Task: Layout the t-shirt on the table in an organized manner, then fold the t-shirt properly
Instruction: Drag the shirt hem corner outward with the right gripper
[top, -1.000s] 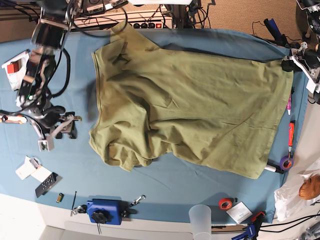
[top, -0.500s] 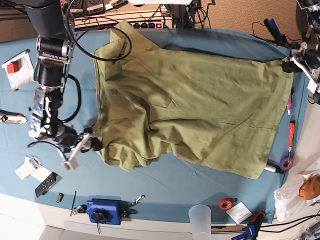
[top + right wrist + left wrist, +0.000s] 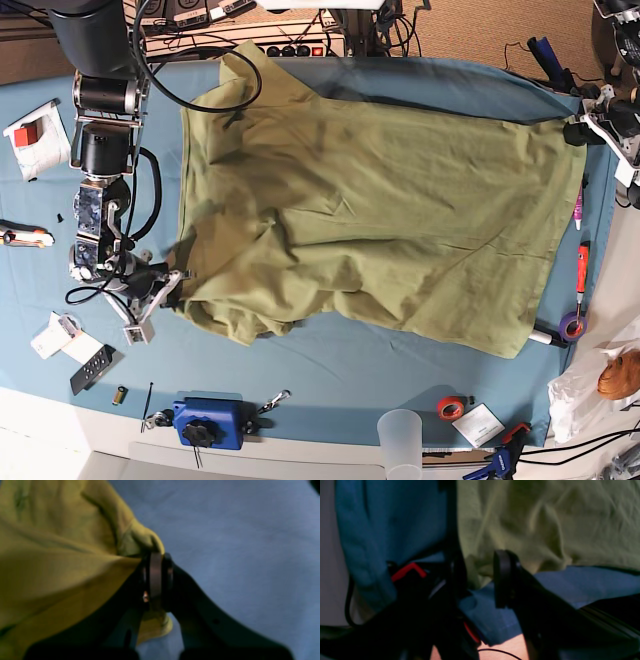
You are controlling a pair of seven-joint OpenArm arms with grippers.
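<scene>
Right claw (image 3: 156, 580) pinches t-shirt (image 3: 57, 555), wrist view confirms.

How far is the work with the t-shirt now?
Done: the t-shirt lies mostly spread on the table.
In hand: the right pincer is shut on its bunched corner; the left pincer hangs part open above the far hem.
Left: smoothing wrinkles, all folding.

You have open table (image 3: 340, 365) at 6 o'clock of the shirt (image 3: 380, 210), a bare strip running toward the blue clamp (image 3: 210, 422) and plastic cup (image 3: 402, 440). At 9 o'clock the right arm (image 3: 100, 150) blocks your way; tools (image 3: 80, 355) lie at 7 o'clock. At 3 o'clock, pens (image 3: 581, 265) and tape (image 3: 572, 325) crowd the edge.
</scene>
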